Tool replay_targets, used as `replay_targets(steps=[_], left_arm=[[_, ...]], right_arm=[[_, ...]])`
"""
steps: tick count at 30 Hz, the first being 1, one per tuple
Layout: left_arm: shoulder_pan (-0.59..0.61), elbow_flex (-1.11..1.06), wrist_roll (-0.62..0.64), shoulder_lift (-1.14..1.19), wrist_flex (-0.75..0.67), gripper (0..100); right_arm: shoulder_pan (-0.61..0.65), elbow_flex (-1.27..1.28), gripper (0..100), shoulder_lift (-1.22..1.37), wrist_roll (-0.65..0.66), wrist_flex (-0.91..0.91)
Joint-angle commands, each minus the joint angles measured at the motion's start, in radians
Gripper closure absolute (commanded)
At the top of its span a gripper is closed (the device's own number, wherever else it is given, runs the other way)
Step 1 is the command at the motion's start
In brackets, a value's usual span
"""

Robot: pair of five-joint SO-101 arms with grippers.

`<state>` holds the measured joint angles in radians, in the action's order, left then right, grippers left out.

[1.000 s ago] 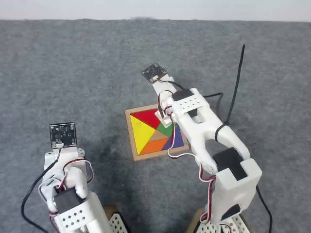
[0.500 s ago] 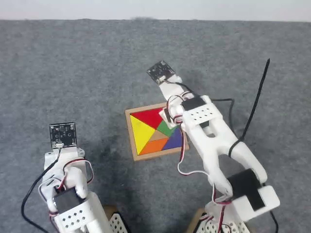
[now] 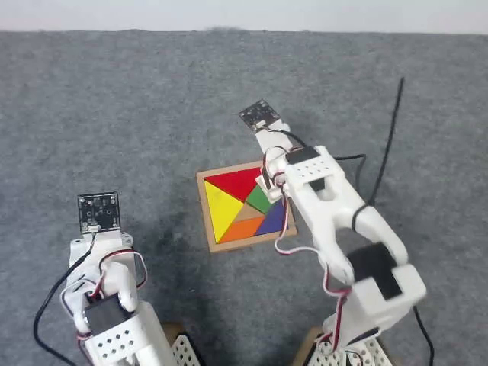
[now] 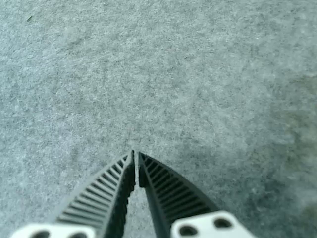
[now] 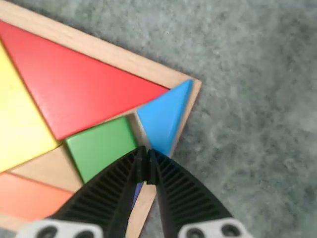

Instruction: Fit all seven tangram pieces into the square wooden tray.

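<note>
Swings the right arm point(image 3: 328, 206) out to the right across the right edge of the wooden tray point(image 3: 203, 210), then partway back. Leaves its wrist camera board point(image 3: 259, 114) farther right than a second ago. Uncovers more of the green piece point(image 3: 258, 200) and the purple piece point(image 3: 271, 220). Drops the elbow block point(image 3: 379, 268) lower, then lifts it again.

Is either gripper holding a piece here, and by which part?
Nothing is held. The left gripper is shut empty over carpet; the right gripper is shut, tips at a corner of the blue triangle at the edge of the tray.
</note>
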<state>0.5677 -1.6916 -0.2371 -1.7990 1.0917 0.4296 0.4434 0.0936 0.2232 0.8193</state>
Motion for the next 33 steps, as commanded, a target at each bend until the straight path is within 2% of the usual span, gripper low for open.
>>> replay_targets(steps=[1, 7, 15, 20, 29, 33], left_arm=[[0.0, 0.008, -0.011, -0.015, 0.003, 98], [0.0, 0.008, -0.011, -0.015, 0.003, 98], [0.0, 0.008, -0.011, -0.015, 0.003, 98], [0.0, 0.008, -0.011, -0.015, 0.003, 98], [0.0, 0.008, -0.011, -0.015, 0.003, 98], [0.0, 0.008, -0.011, -0.015, 0.003, 98]], right_arm=[[-0.005, 0.038, 99.1, -0.177, -0.015, -0.048], [-0.002, 0.074, 99.1, -0.222, -0.014, -0.071], [0.002, -0.075, 99.1, 0.027, -0.011, -0.096], [-0.002, -0.129, 99.1, 0.128, -0.009, -0.044], [0.018, -0.13, 99.1, 0.124, -0.009, -0.038], [-0.002, -0.109, 99.1, -0.013, -0.02, -0.038]])
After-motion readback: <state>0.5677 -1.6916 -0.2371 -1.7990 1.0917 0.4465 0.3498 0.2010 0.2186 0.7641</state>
